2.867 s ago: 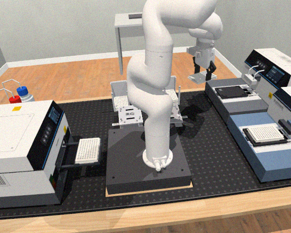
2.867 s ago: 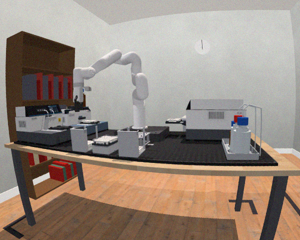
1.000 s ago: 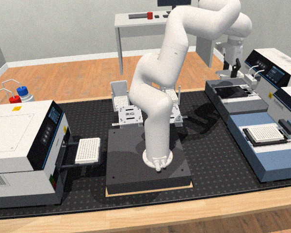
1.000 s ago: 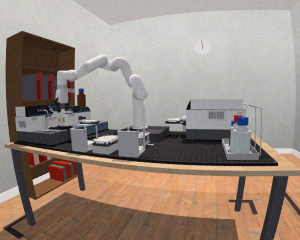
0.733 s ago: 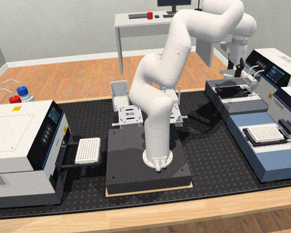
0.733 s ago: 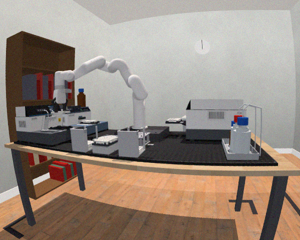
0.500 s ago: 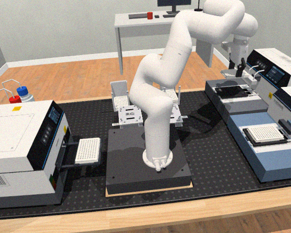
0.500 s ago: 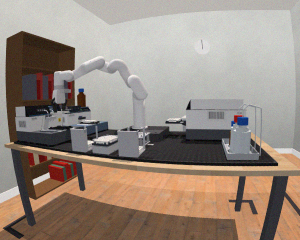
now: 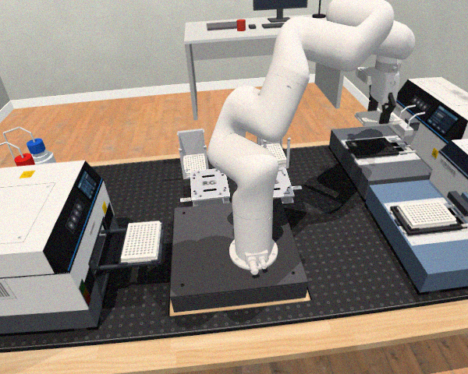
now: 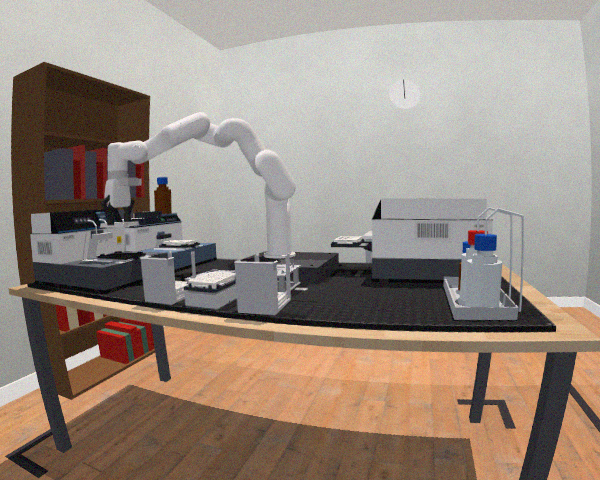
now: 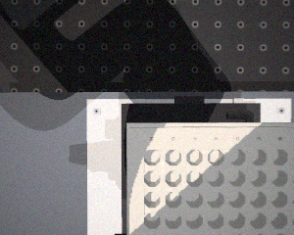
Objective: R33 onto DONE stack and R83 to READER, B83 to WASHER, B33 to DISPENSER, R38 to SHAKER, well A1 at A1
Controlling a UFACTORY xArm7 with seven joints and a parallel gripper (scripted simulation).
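Note:
My gripper [image 9: 381, 112] is at the far right of the deck, shut on a white well plate [image 9: 372, 117] that it holds level by a short end. It hangs just above the grey instrument station, whose black nest [image 9: 373, 146] is empty. In the wrist view the held plate [image 11: 216, 181] fills the lower right, over the station's white nest frame [image 11: 105, 166]; I cannot read its label. Another white plate [image 9: 427, 213] sits on the blue station in front. A third plate [image 9: 141, 240] lies on the tray of the big instrument at the left. From the exterior view the gripper [image 10: 120, 209] is above the left instruments.
Two white stack racks stand behind the arm's base; the left one [image 9: 193, 157] shows a plate inside. The RG nest [image 9: 209, 183] is in front of it. Tall instrument housings [image 9: 440, 108] stand right beside the gripper. Bottles [image 9: 30, 153] stand at the far left.

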